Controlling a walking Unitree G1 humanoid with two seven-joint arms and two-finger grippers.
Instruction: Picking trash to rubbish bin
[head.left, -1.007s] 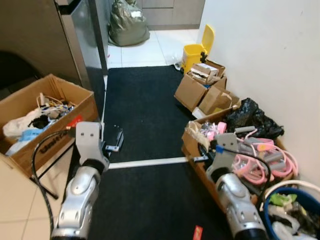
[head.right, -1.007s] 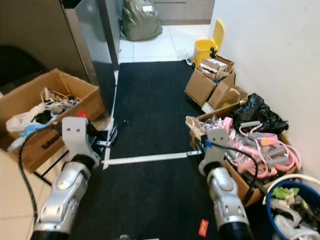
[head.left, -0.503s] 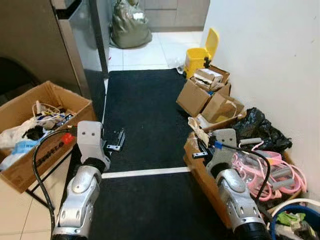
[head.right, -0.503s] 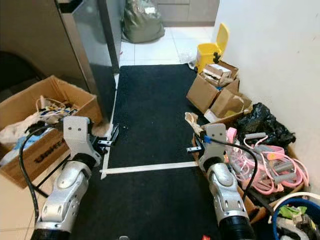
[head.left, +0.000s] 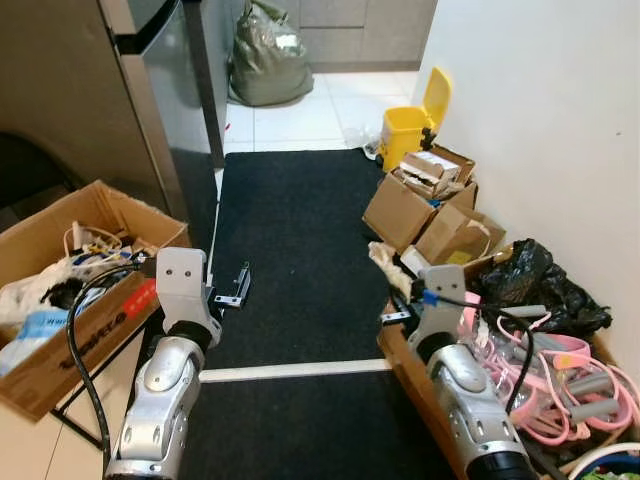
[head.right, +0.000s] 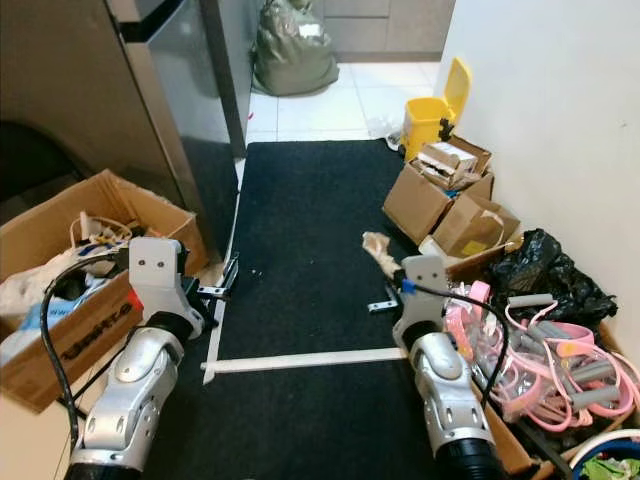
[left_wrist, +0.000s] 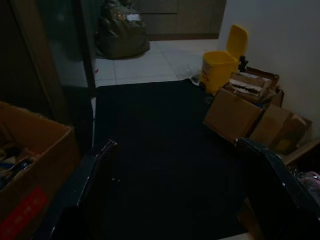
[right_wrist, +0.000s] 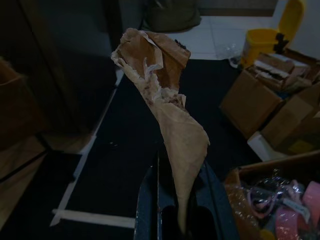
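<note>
Black carpet (head.right: 310, 260) beneath right pincer (right_wrist: 177, 200) pinching crumpled brown paper (right_wrist: 165, 105).

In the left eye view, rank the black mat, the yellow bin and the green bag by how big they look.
Largest to smallest:
1. Black mat
2. Green bag
3. Yellow bin
The bag and bin sit farthest from the camera, so their true sizes stay unsure.

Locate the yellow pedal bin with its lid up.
The yellow plastic pedal bin stands on the white tiled floor against the right-hand wall, just past the black carpet's far right corner, behind the brown cardboard boxes.
</note>
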